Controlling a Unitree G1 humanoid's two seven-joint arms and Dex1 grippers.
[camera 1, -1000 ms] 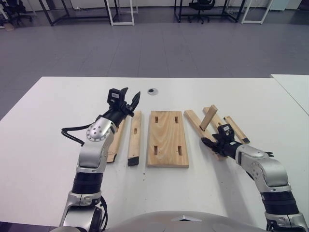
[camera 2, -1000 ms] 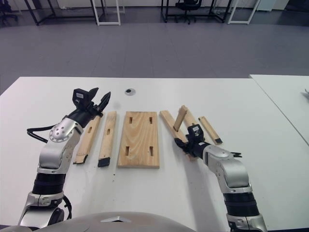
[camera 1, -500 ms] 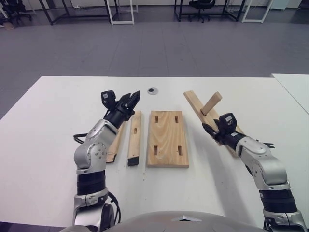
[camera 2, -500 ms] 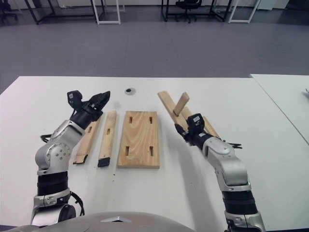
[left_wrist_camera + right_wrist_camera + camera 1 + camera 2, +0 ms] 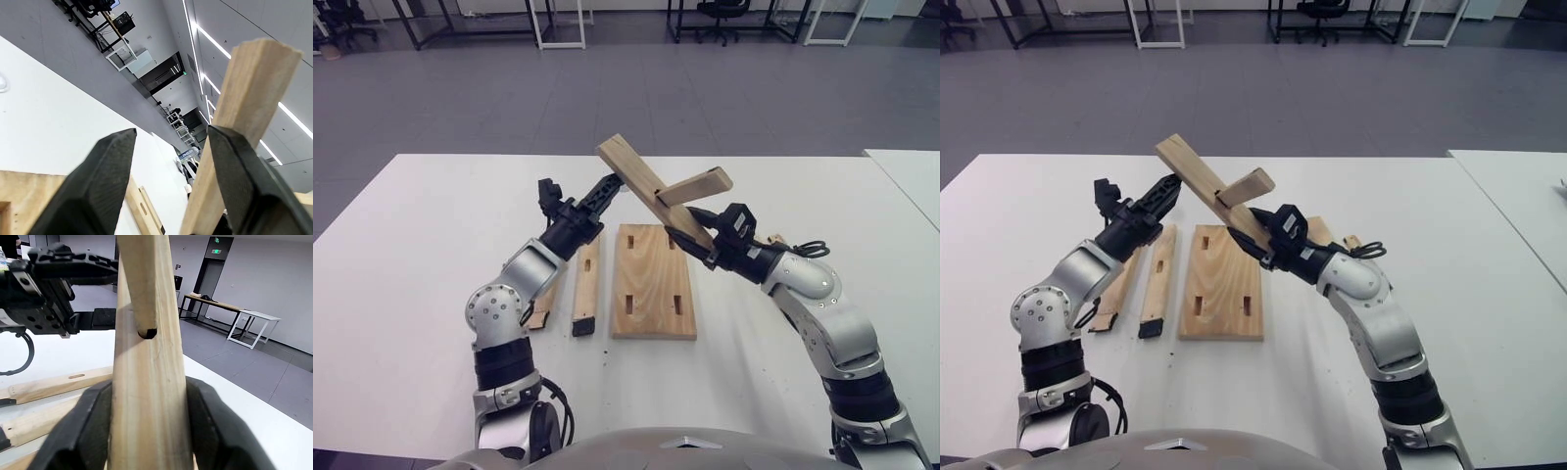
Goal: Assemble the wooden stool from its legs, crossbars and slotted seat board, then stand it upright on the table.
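Right wrist view: fingers (image 5: 93, 426) clamp the leg (image 5: 146, 382), its ends cut off.

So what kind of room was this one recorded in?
Probably a robotics lab or open workshop hall: a large white worktable, a wide stretch of grey floor beyond it, and metal-framed benches with an office chair at the far end.

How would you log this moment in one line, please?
right pincer: shut on leg with crossbar, tilted aloft | left pincer: open near leg's top | board: flat
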